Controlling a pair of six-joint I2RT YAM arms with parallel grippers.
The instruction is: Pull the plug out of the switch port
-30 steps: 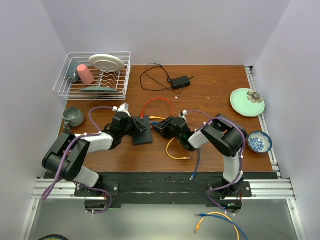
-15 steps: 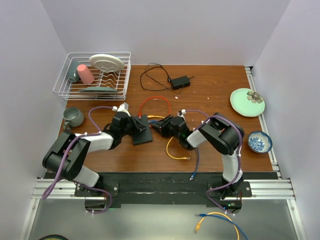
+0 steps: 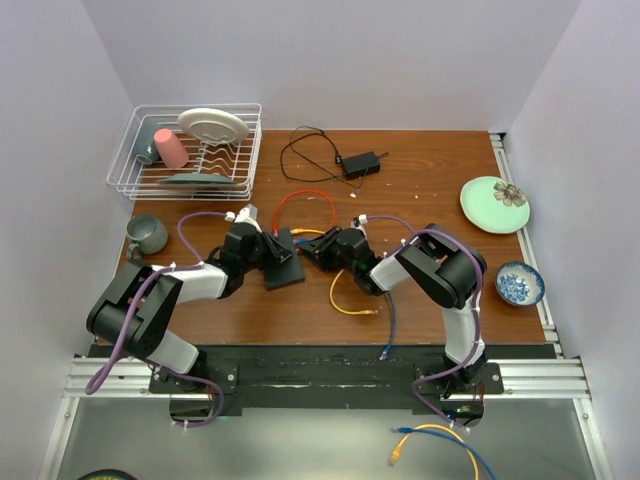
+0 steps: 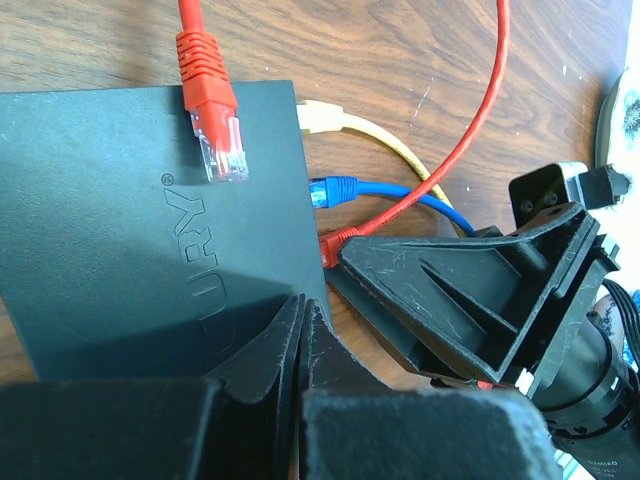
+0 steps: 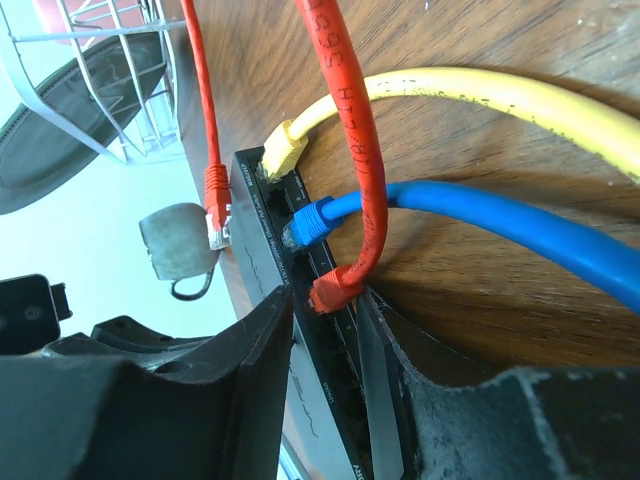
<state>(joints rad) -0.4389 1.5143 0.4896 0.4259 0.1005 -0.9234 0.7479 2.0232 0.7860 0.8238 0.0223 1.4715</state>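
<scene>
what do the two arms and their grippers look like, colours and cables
Both arms have black joints and white link shells, with a purple cable looped along each. The left gripper and right gripper are matte black plastic; the right gripper's fingers show ribbed, scuffed bracing.

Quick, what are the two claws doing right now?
Left claw: closed, pressing on the black switch box.
Right claw: partly open around the red plug; a firm grip cannot be told.
</scene>
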